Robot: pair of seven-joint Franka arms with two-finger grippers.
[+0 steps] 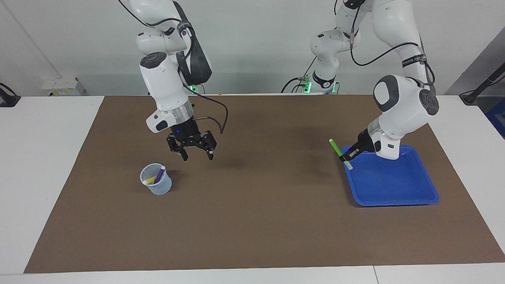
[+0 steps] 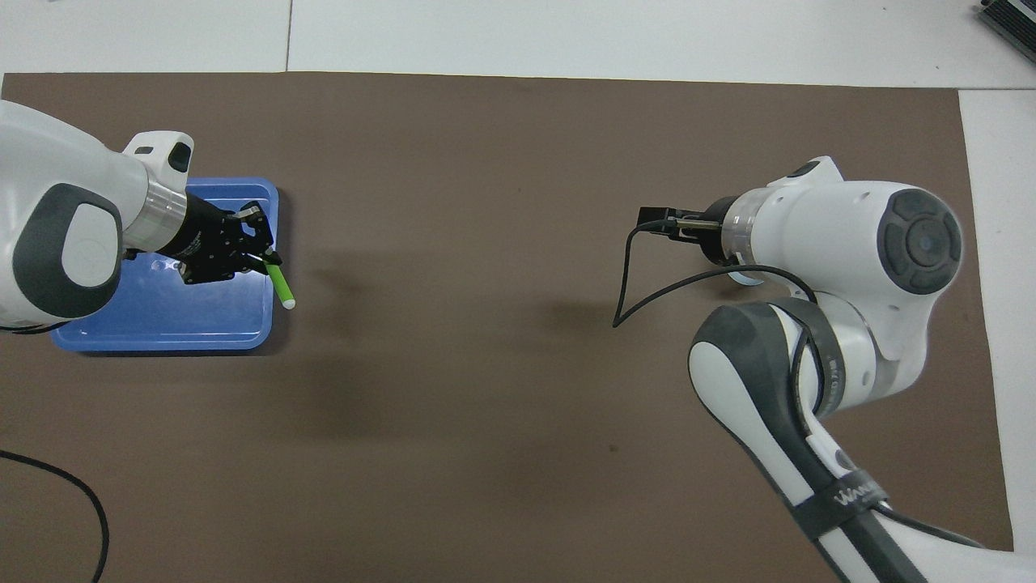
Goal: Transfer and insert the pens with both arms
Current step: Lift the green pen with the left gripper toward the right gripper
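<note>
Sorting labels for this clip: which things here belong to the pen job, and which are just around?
Job: green pen in left claw; purple pen and yellow pen in cup; blue tray; open right claw.

Around: brown mat.

A mat (image 1: pixel 260 221) covers most of the desk (image 1: pixel 47 157). On the mat, toward the right arm's end, stands a cup (image 1: pixel 156 180) with two pens (image 1: pixel 159 174) leaning inside it. The right gripper (image 1: pixel 196 153) hangs in the air well above the mat, off to the side of the cup nearer the tray, with nothing between its parted fingers. Well apart, toward the left arm's end of the mat, lies a tray (image 1: pixel 394 185). The left gripper (image 1: pixel 348 156) is over the tray's edge that faces the cup, its fingers closed on a third pen (image 1: pixel 340 153), which is tilted and sticks out past that edge over the mat.
</note>
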